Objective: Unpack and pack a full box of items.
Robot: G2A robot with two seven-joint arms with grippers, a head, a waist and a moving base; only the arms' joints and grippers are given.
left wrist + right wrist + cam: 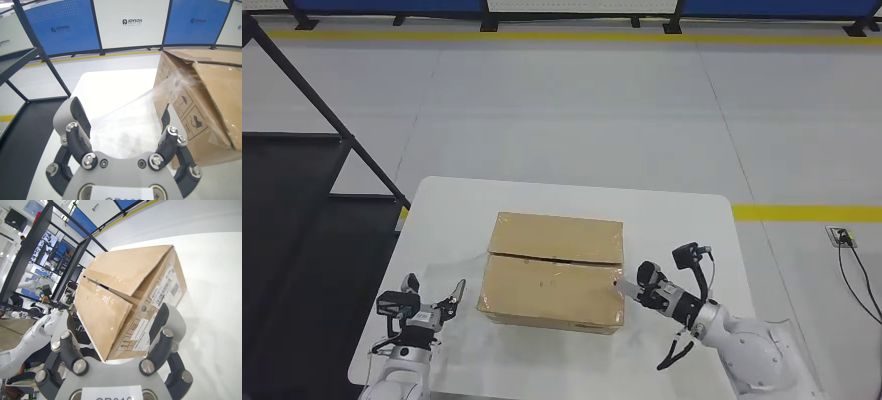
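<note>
A brown cardboard box point(554, 272) lies in the middle of the white table point(682, 225), its two top flaps down with a narrow gap along the seam point(105, 288). A strip of clear tape point(170, 85) hangs loose from the box point(213, 98) end and stretches toward my left gripper point(121, 106). That gripper point(435, 292) stands open by the table's front left corner, apart from the box. My right gripper point(627, 285) is open at the box's other end, with its fingers point(160, 319) close to the labelled end face point(166, 289).
A black metal shelf frame point(302, 200) stands just off the table's left side, also seen close by in the left wrist view point(28, 62). Bare table surface lies behind the box and to its right point(211, 279). Blue and white panels point(130, 24) line the far floor.
</note>
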